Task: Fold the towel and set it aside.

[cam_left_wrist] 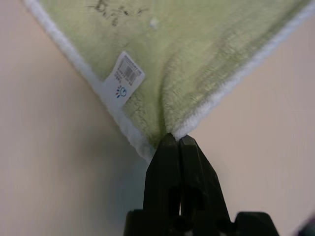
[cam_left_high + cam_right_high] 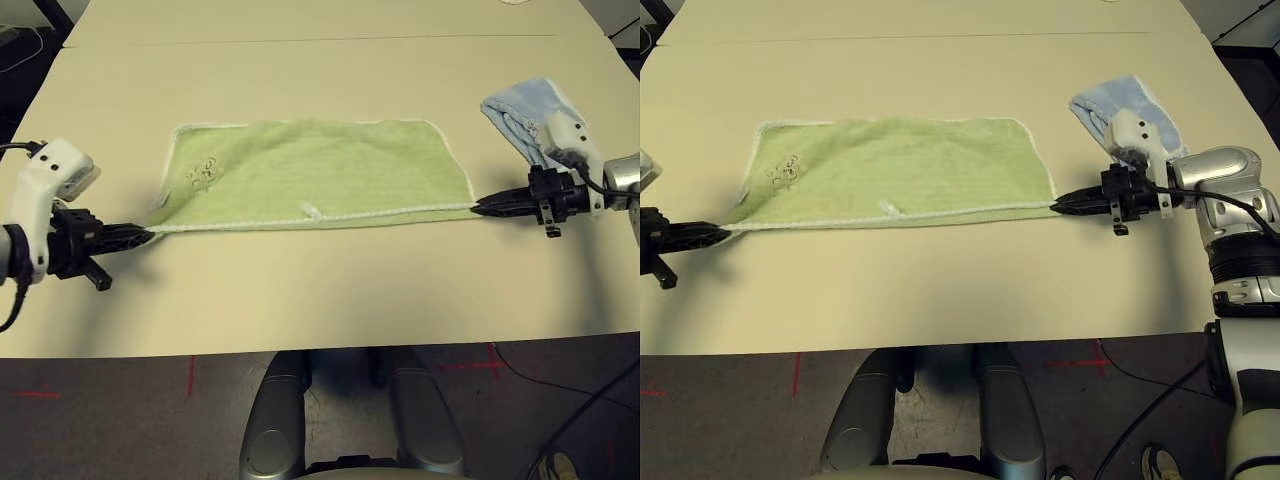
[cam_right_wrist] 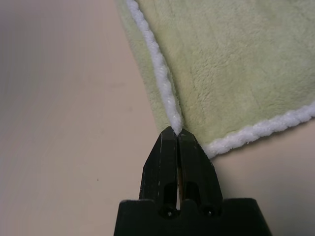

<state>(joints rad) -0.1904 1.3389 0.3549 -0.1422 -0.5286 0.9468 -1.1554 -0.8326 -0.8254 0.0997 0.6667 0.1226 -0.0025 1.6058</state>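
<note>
The light green towel lies spread out on the table, a long rectangle with white edging and the dark swan mark near its left end. My left gripper is shut on the towel's near left corner, where a small white label shows. My right gripper is shut on the near right corner. The near edge is pulled taut between the two grippers.
A light blue towel lies bunched at the right, just behind my right wrist. The beige table stretches wide in front of and behind the green towel; its front edge is close below. A table seam runs across the far side.
</note>
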